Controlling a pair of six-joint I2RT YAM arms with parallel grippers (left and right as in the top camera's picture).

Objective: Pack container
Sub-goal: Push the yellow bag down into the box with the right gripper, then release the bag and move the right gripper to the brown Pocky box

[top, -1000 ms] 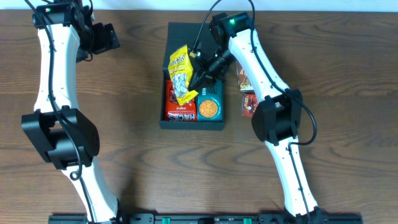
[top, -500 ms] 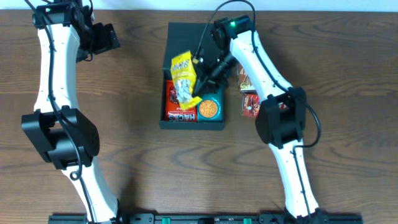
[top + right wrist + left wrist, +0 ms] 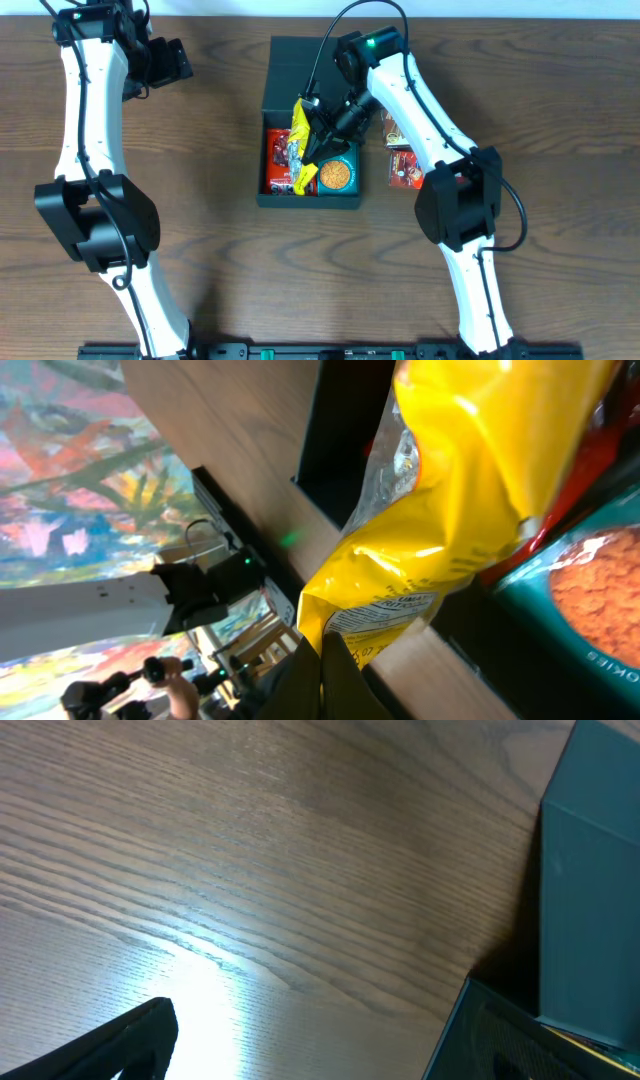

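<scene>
Open dark green container (image 3: 296,62) at the far centre of the counter (image 3: 220,260), right fingers (image 3: 322,128) clenched on a yellow snack packet (image 3: 301,150) over it; left fingers (image 3: 172,62) far left, grip unclear

container (image 3: 298,68) | dark green-black rectangular box | flap lid open (laid flat behind) | partly filled | upper-centre overhead view
</scene>
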